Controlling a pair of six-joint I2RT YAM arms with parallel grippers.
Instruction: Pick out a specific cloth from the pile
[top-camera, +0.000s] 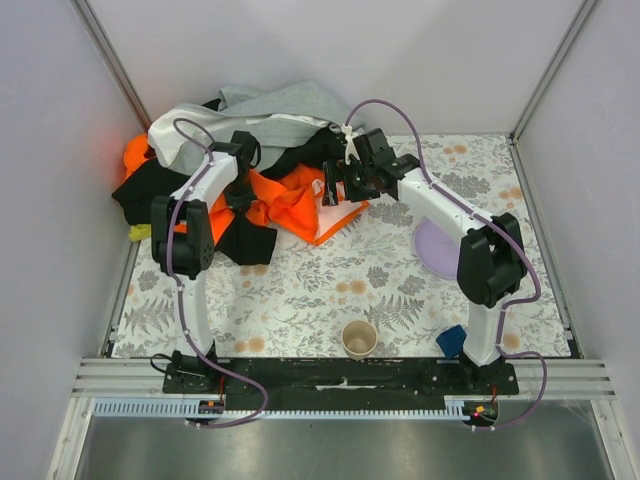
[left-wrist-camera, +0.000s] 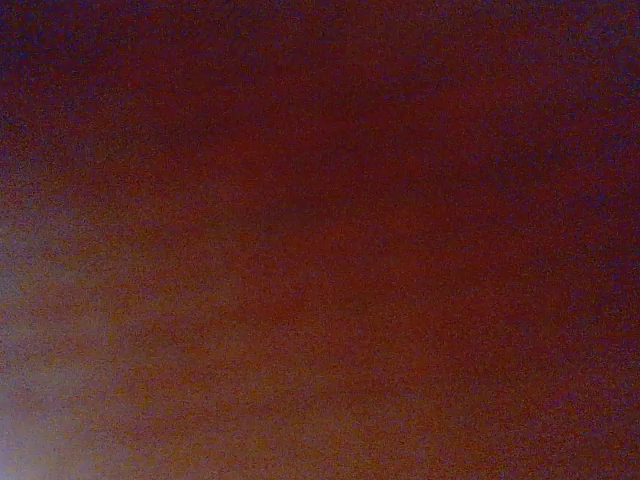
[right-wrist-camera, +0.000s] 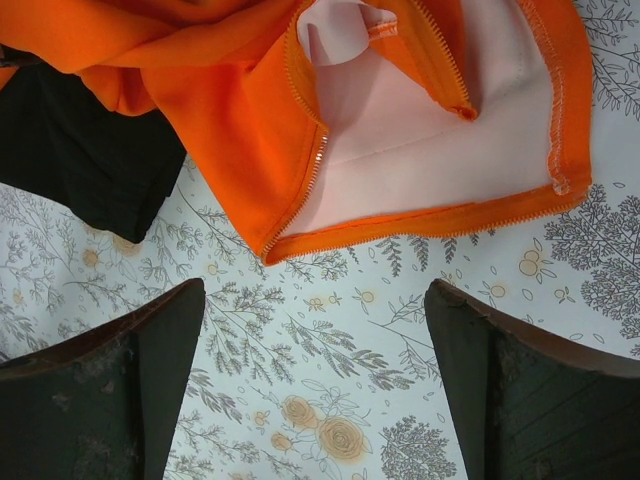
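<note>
The pile (top-camera: 250, 150) of orange, black, grey and white garments lies at the back left of the table. A small patch of the yellow-green cloth (top-camera: 139, 232) peeks out at the pile's left edge, under black fabric. My left gripper (top-camera: 240, 196) is pushed down into the orange and black clothes with its fingers hidden. The left wrist view is filled by dark orange-red blur. My right gripper (top-camera: 333, 190) is open and empty, well above the table, over the orange garment's (right-wrist-camera: 230, 110) open, pale-lined end. Its fingers (right-wrist-camera: 150, 360) stand wide apart. Black fabric (right-wrist-camera: 80, 150) lies to the left.
A purple plate (top-camera: 437, 250) lies right of centre, partly under the right arm. A paper cup (top-camera: 359, 338) stands near the front, with a blue object (top-camera: 452, 340) by the right arm's base. Grey walls close in the left, back and right sides.
</note>
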